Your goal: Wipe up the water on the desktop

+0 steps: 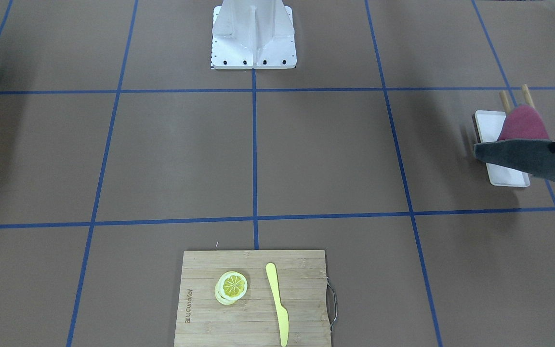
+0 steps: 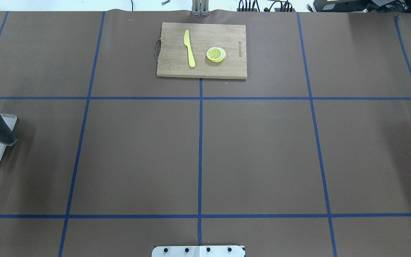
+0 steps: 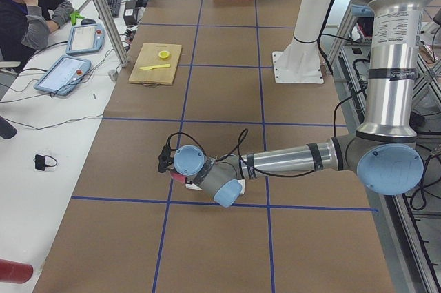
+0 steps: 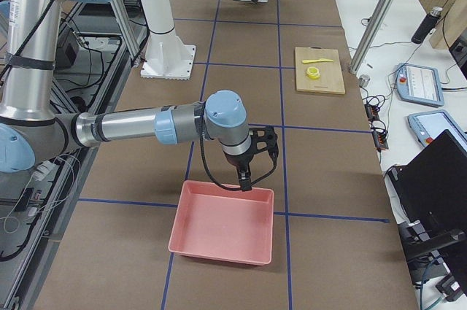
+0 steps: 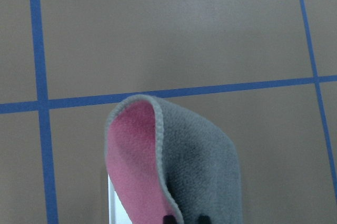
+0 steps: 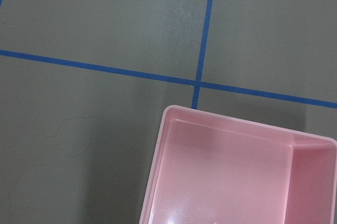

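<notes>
The brown desktop (image 2: 255, 153) with its blue tape grid fills the overhead view. I make out no clear water; only a faint irregular outline (image 6: 68, 134) shows on it in the right wrist view. My left gripper (image 1: 554, 146) is shut on a cloth (image 1: 523, 156), grey on one side and pink on the other. The cloth (image 5: 184, 155) hangs folded above a white tray (image 1: 487, 126) at the table's left end. My right gripper (image 4: 248, 177) hovers over a pink bin (image 4: 226, 226) at the other end; I cannot tell whether it is open or shut.
A bamboo cutting board (image 1: 253, 308) at the far edge carries lemon slices (image 1: 231, 286) and a yellow knife (image 1: 277, 301). Two wooden sticks (image 1: 504, 100) lie beside the tray. The white robot base (image 1: 253, 38) stands mid-table. A person (image 3: 27, 10) sits at the side desk.
</notes>
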